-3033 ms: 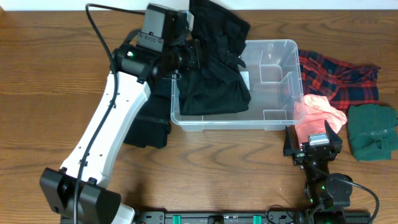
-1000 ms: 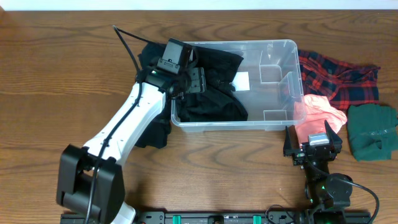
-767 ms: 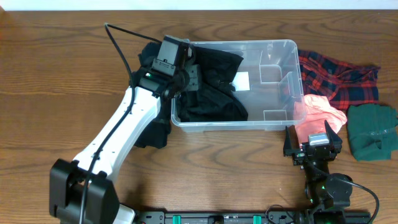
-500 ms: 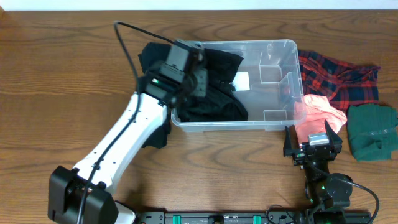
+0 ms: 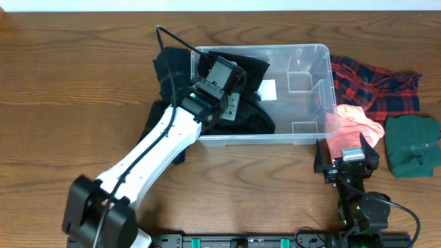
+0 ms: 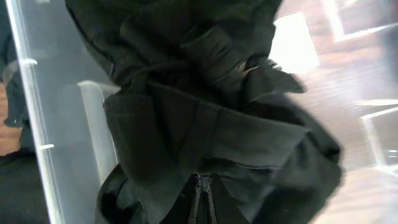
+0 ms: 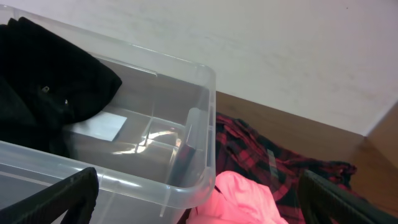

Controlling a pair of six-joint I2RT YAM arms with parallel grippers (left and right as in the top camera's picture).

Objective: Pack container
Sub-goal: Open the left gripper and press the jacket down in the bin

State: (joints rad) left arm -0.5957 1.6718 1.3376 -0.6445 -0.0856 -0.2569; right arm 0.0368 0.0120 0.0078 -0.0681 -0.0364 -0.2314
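Note:
The container is a clear plastic tub at the table's middle, with a white label on its bottom. A black garment lies crumpled in its left half and fills the left wrist view. My left gripper is above this garment. Its fingers are shut tight together with their tips above the cloth, and no fold shows between them. My right gripper rests open near the tub's front right corner, its jaws wide apart with nothing between them.
More black cloth hangs outside the tub's left wall and lies on the table. To the tub's right lie a red plaid shirt, a pink cloth against the corner, and a folded green garment.
My left gripper has come down and a little toward the near edge over the black garment inside the tub, and its jaws have gone from open to shut. The right arm has stayed still.

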